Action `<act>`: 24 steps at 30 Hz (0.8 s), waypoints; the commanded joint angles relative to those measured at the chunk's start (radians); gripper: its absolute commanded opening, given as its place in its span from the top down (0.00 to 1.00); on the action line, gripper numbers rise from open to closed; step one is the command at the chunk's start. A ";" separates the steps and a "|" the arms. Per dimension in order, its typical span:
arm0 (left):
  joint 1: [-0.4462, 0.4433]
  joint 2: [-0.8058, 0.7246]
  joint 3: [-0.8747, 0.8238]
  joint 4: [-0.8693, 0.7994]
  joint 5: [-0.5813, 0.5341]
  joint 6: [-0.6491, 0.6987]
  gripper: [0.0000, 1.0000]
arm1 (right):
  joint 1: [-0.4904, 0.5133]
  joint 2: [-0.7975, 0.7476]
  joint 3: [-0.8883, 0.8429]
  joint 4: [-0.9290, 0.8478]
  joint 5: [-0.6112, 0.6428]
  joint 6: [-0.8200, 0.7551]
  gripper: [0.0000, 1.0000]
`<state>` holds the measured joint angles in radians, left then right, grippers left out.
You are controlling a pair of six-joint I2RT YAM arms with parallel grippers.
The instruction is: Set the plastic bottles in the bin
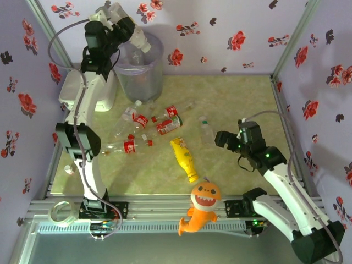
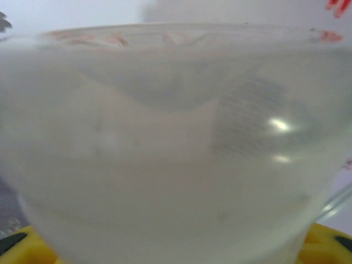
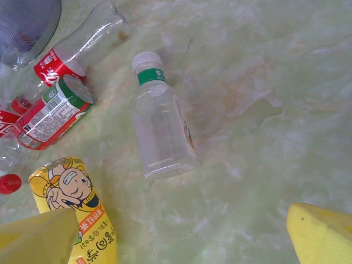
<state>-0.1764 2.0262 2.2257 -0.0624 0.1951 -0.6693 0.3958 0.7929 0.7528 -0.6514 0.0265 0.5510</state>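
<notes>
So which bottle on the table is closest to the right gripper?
The clear white-capped bottle with the green neck band, lying apart from the red-labelled bottles.

My tool gripped a clear bottle, so close to the lens that it was a milky blur. My yellow fingers peeked out at the two bottom corners, one on each side of it. On its right half sat a grey patch of fine lines, with two bright glints on it. Above the bottle's upper edge I saw pale wall, a dark flower at the left edge and a red flower at the right.
</notes>
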 commanded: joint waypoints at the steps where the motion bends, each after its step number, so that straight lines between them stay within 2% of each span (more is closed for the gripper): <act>1: -0.002 0.089 0.152 -0.136 -0.087 0.131 1.00 | -0.010 -0.034 0.022 -0.064 0.054 -0.008 0.02; 7: -0.001 0.206 0.264 -0.255 -0.143 0.227 1.00 | -0.016 -0.063 0.030 -0.105 0.074 -0.019 0.02; 15: -0.001 0.267 0.263 -0.324 -0.156 0.311 1.00 | -0.021 -0.053 0.019 -0.099 0.075 -0.022 0.03; 24: -0.008 0.291 0.220 -0.354 -0.119 0.333 1.00 | -0.023 -0.046 0.016 -0.097 0.079 -0.024 0.03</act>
<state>-0.1787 2.3108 2.4496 -0.4095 0.0624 -0.3698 0.3794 0.7414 0.7582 -0.7368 0.0795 0.5426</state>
